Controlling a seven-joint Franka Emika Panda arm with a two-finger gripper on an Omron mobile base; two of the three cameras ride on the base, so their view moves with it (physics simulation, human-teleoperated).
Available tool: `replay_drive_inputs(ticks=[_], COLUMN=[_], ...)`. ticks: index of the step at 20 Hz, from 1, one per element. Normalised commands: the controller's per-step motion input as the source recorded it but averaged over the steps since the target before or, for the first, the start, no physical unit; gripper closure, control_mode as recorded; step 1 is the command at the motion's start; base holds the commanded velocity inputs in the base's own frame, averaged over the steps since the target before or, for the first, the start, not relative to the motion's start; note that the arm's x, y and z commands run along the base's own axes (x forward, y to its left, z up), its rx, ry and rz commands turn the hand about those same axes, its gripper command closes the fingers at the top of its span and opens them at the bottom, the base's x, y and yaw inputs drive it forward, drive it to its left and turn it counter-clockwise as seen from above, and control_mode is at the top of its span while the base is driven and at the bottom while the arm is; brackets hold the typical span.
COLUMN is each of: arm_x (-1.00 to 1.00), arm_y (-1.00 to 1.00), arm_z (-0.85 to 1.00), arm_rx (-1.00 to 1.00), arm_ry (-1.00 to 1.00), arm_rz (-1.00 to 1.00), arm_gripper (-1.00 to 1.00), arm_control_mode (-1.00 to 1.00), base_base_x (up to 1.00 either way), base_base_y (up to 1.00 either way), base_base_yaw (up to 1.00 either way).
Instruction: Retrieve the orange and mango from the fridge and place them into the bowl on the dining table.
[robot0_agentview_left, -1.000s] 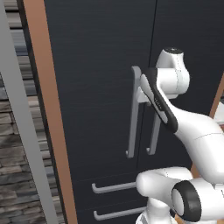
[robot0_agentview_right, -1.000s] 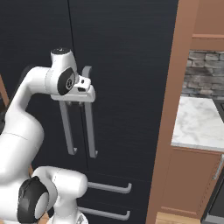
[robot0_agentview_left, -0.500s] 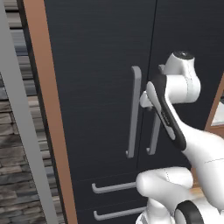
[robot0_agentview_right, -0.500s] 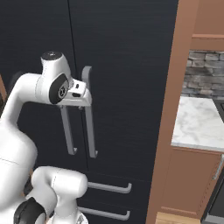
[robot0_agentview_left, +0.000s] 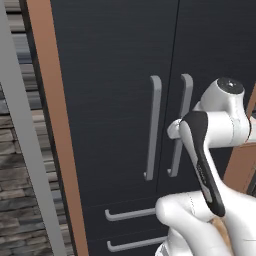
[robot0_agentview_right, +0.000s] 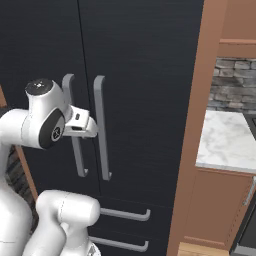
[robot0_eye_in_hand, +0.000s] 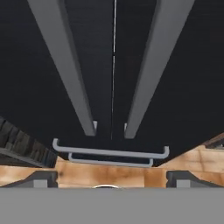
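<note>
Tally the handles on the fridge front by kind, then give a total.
Long upright door handles: 2
Short drawer handles: 2
Total: 4

Stone wall (robot0_agentview_right: 234, 82), marble counter (robot0_agentview_right: 225, 142) w/ brown cabinet (robot0_agentview_right: 212, 207).

Claw (robot0_eye_in_hand: 112, 177) before fridge (robot0_agentview_left: 115, 75) handles (robot0_agentview_left: 154, 127)

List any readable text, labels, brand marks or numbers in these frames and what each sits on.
None: no word, number, label or brand mark is readable anywhere.
The fridge doors and its bar handles are plain.
The arm's dark joint cap carries a small pale mark, too small to read.
</note>
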Motion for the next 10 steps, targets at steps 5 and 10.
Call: replay_drive_inputs(ticks=[5, 10], arm_x=[-0.46, -0.41], arm_y=[0.0, -0.01], arm_z=[-0.14, -0.06], arm_rx=[0.0, 0.01], arm_ry=[-0.07, -0.03], arm_rz=[0.0, 0.0], arm_gripper=[-1.0, -1.0], arm_control_mode=[-1.0, -1.0], base_base_x=[0.0, 0.0], base_base_y=[0.0, 0.0], base_base_yaw=[0.0, 0.0])
